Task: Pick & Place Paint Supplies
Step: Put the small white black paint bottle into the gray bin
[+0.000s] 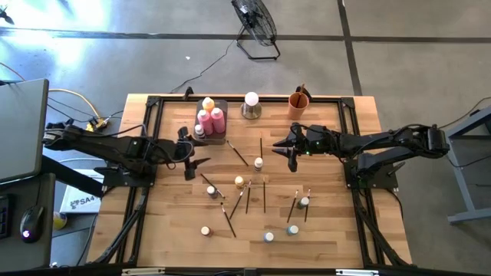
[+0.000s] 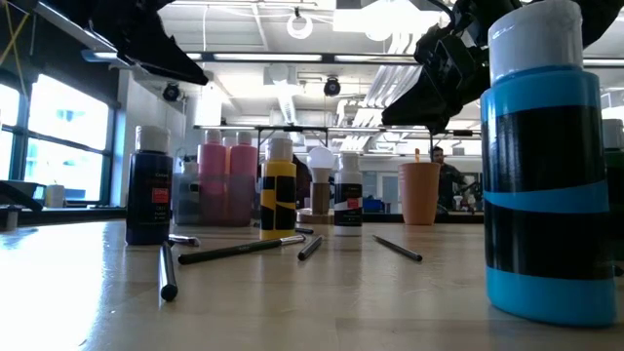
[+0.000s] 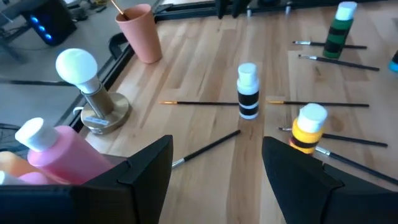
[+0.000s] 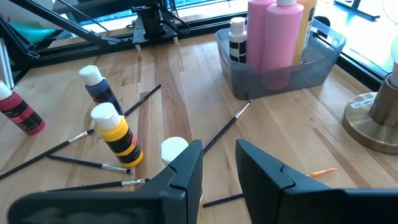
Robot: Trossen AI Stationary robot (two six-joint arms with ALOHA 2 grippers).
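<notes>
So here's where I'm at: my left end effector [image 1: 189, 157] is hanging over the left side of the tabletop [image 1: 330, 222], just near-side of the grey tray [image 4: 323, 59], fingers spread wide with nothing between them. My right end effector [image 1: 290, 149] is over the middle-right, just beside the little white-capped black-striped bottle [image 3: 248, 91]. Its fingers sit partly apart and they're empty too, bottle cap poking up right below them in my right wrist view.

Paint stuff is all over. The tray at the far left-centre already holds two pink bottles [image 4: 273, 34], a yellow one [image 1: 208, 103] and a small black-and-white one [image 4: 236, 40]. Right of the tray is the white ball on its metal base [image 3: 87, 87], then the orange cup [image 3: 142, 31] with something thin sticking out.

Still loose on the wood: a yellow-and-black bottle [image 4: 117, 135], a dark blue one [image 4: 99, 90], a red one [image 4: 17, 111], a green-striped one [image 3: 341, 31], a blue-banded one [image 2: 541, 166] near the front edge, plus a bunch of thin brushes [image 3: 208, 145] lying flat at all angles between them.
</notes>
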